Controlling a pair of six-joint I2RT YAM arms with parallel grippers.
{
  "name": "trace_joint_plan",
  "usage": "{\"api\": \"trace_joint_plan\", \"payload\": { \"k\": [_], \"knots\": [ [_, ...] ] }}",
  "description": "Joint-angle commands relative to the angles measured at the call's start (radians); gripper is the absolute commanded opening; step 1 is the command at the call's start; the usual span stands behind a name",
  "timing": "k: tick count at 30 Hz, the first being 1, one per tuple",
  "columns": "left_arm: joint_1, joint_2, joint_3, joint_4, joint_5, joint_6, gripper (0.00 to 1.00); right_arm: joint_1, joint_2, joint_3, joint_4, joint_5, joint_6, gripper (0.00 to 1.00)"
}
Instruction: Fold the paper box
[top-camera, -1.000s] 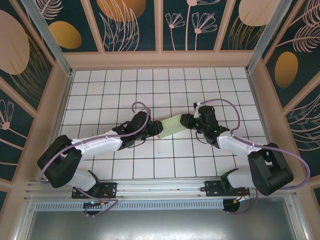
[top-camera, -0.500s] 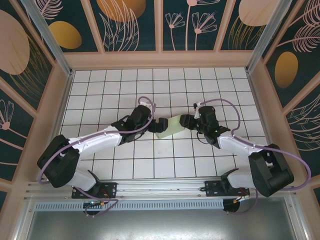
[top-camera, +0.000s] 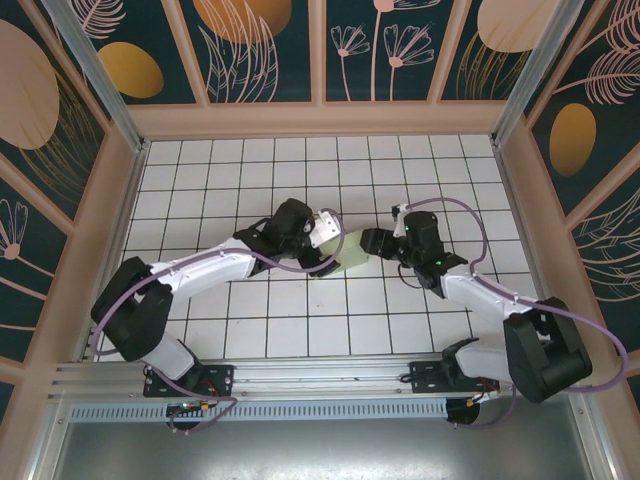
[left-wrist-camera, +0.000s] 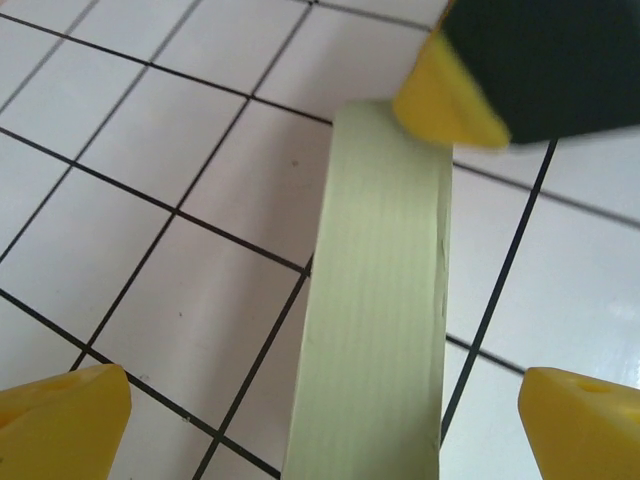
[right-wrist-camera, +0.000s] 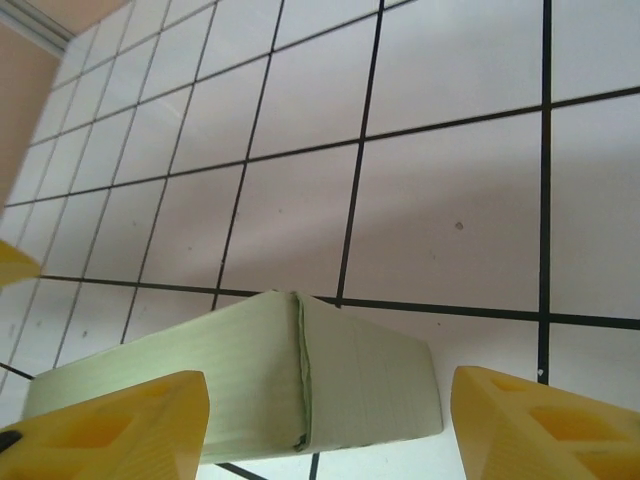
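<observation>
Paper box (top-camera: 347, 252) lies folded near the middle of the tiled tabletop (top-camera: 210, 190), between both arms. Left tool (top-camera: 325, 246) is released: we see its yellow fingertips (left-wrist-camera: 65, 425) wide apart either side of the box's left end, clear of the card. Right tool (top-camera: 373, 243) is released too, at the box's right end, with one fingertip (right-wrist-camera: 545, 425) apart from the card. The other is close against it, and we cannot tell if it touches.
</observation>
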Motion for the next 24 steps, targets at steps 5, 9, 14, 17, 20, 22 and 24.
{"api": "trace_joint_plan", "payload": {
  "k": [5, 9, 14, 17, 20, 22, 24],
  "knots": [
    [0.0, 0.091, 0.081, -0.118, 0.017, 0.093, 0.85, -0.058, -0.13, -0.026, 0.005, -0.059, 0.0, 0.66],
    [0.002, 0.075, 0.078, -0.107, 0.049, 0.088, 0.71, -0.096, -0.185, -0.039, -0.04, -0.026, -0.007, 0.66],
    [0.001, 0.025, 0.026, -0.039, 0.082, 0.12, 0.57, -0.158, -0.23, -0.049, -0.095, 0.001, 0.003, 0.66],
    [0.0, 0.023, 0.021, -0.033, 0.075, 0.131, 0.49, -0.176, -0.257, -0.046, -0.121, 0.009, -0.006, 0.66],
    [0.0, 0.028, 0.025, -0.029, 0.063, 0.139, 0.45, -0.186, -0.284, -0.039, -0.146, 0.024, -0.019, 0.66],
    [0.001, 0.022, 0.016, -0.002, 0.044, 0.139, 0.39, -0.193, -0.296, -0.034, -0.164, 0.035, -0.029, 0.66],
    [-0.003, 0.009, 0.001, 0.034, 0.007, 0.149, 0.41, -0.202, -0.306, -0.029, -0.183, 0.045, -0.036, 0.66]
  ]
}}
